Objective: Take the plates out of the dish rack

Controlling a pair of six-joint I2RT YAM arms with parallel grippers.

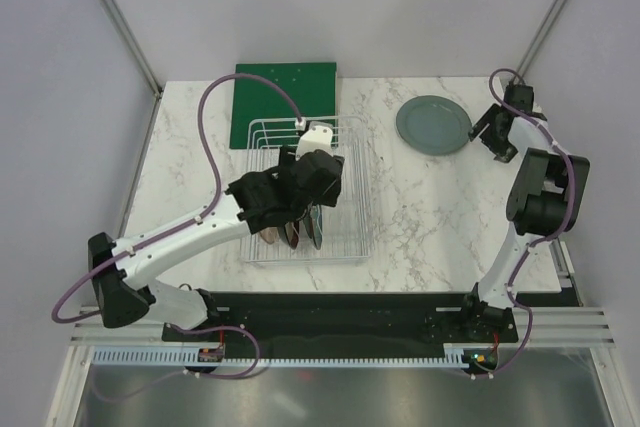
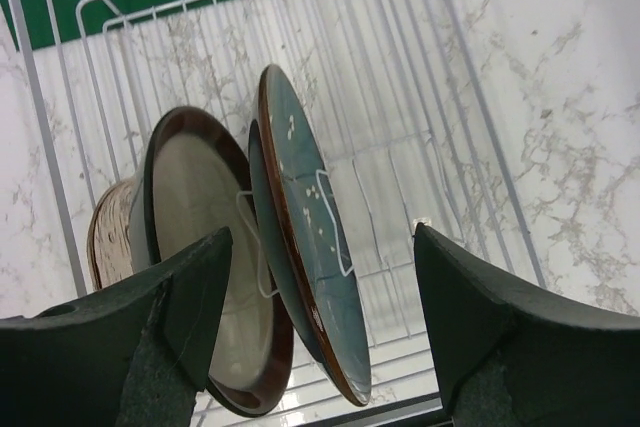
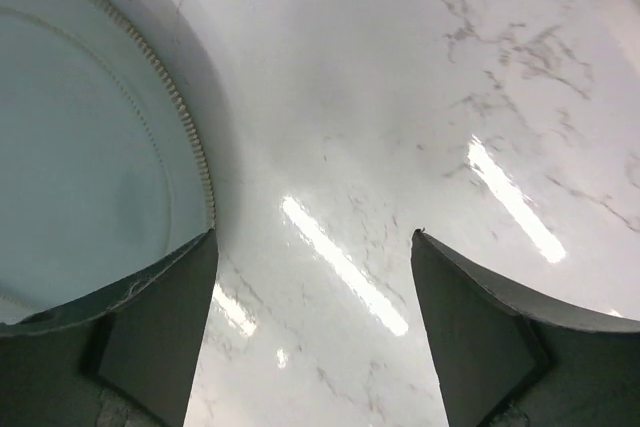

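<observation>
Teal plate [image 2: 305,247] inside spread left gripper [image 2: 318,237] may knock maroon-rimmed plate [image 2: 200,217] if clamped crooked; right gripper [image 3: 313,237] spread, empty.

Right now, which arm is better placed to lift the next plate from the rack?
Left. The left claw hangs open over the white wire dish rack, straddling the standing dark teal round plate. The right claw, open, sits off by the pale grey-green round plate lying flat on the table.
</observation>
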